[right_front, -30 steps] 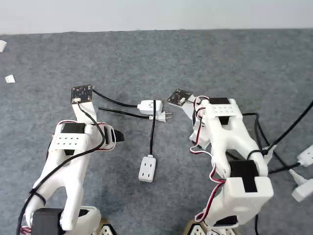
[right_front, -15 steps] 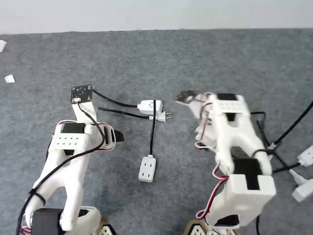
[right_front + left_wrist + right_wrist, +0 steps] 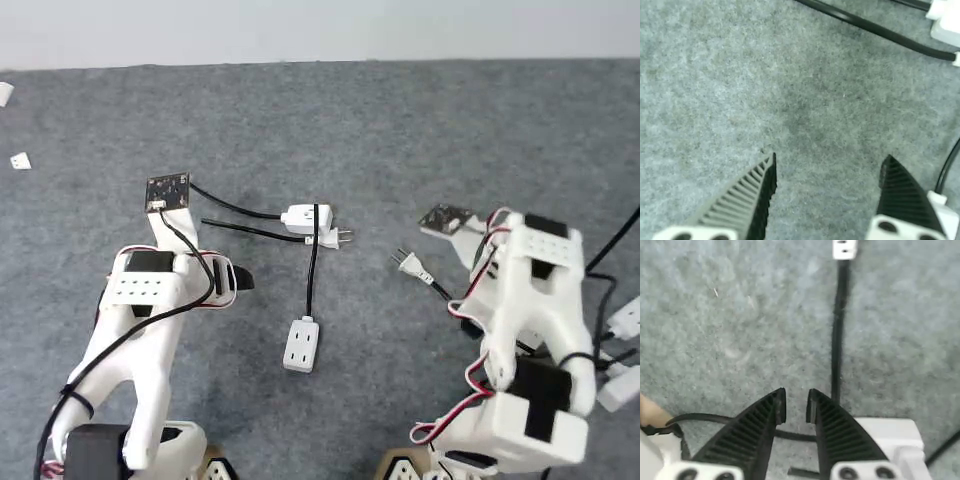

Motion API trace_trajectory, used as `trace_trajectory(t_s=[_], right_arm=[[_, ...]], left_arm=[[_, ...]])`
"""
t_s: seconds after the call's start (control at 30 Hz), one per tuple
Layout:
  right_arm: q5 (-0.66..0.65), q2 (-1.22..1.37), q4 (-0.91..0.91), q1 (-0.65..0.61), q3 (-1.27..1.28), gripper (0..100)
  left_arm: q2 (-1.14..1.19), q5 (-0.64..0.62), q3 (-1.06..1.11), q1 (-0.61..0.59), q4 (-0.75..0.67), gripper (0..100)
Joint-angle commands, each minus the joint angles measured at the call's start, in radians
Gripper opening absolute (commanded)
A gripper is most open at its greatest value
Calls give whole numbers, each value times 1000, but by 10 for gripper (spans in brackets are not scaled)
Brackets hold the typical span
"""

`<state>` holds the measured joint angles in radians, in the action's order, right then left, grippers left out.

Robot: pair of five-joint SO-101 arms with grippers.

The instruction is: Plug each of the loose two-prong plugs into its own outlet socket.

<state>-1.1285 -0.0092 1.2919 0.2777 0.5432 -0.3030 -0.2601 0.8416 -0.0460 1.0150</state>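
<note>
A white two-prong plug (image 3: 335,238) on a black cord lies beside a white outlet socket (image 3: 300,215) at mid-table. A second socket (image 3: 301,345) rests nearer the arms. Another loose plug (image 3: 406,262) lies to the right, and its cord runs under the right arm (image 3: 525,290). My left gripper (image 3: 830,170) stands open over bare carpet, with a black cord (image 3: 880,32) beyond it. The fingers of my right gripper (image 3: 796,400) are almost together with nothing between them. They sit beside a black cord (image 3: 839,325) that leads to a white plug (image 3: 845,249).
Grey carpet (image 3: 400,130) covers the table. White connectors (image 3: 625,318) and dark cables lie at the right edge. A white block (image 3: 885,435) sits close to my right gripper. Paper scraps (image 3: 20,160) lie at the far left.
The right arm has swung to the right, uncovering the loose plug and its cord. The left arm has not moved.
</note>
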Motion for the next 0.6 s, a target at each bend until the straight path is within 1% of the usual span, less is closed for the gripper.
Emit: trace_trajectory(t_s=[0.0, 0.13, 0.27, 0.37, 0.47, 0.57], right_arm=[[-57, -54, -53, 36, 37, 99], [-155, -54, -56, 107, 41, 99], [-192, -54, -53, 140, 41, 101], [-213, -64, -47, 143, 41, 101], [-273, -71, 28, 122, 28, 102], [-276, -122, 76, 108, 18, 102]], left_arm=[[-5, 8, -31, 2, -29, 308], [-5, 9, -31, 2, -29, 308], [-5, 9, -31, 2, -29, 308], [-5, 9, -31, 2, -29, 308], [-5, 9, -30, 3, -44, 308], [-5, 9, -21, 3, -51, 308]])
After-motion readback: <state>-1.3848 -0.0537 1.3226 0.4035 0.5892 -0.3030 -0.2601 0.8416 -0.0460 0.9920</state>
